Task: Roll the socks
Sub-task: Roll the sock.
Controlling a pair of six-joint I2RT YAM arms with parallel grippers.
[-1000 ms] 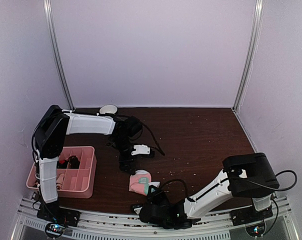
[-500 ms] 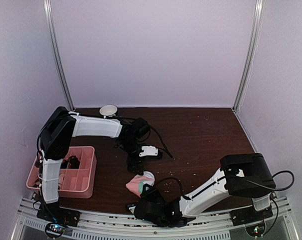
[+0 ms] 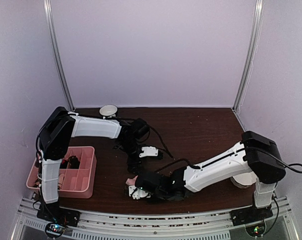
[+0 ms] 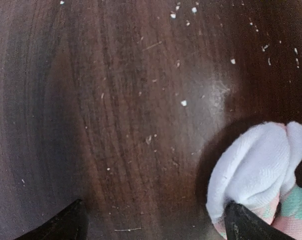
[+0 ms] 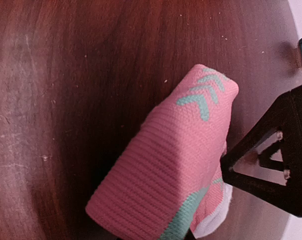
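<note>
- The pink sock bundle [image 5: 166, 170] lies on the table [image 3: 211, 135] near its front edge, left of centre. It is a thick fold of pink rib with mint chevrons, and white terry lining shows at one end.
- In the right wrist view its long axis runs from lower left to upper right. In the top view the arms hide too much of it for me to read the axis.
- The right gripper [image 3: 138, 190] sits right over the bundle and is the nearer arm. Its own fingers barely show in its wrist view, but it is most likely clamped on the sock, and the bundle fills the frame close up.
- The left gripper [image 4: 153, 223] is spread wide and holds nothing. It hangs just on the far side of the bundle, with one finger [image 5: 271, 165] touching or just beside the bundle's flank.
- I judge that the left arm would only need to shift sideways towards that finger to straddle the roll.
- The table's front edge is just beside the right gripper, so nothing should be pushed that way.
- The pink tray [image 3: 88, 172] stands well apart to the left, and a white bowl [image 3: 108, 109] sits at the back. Open wood lies beyond and to the right.
</note>
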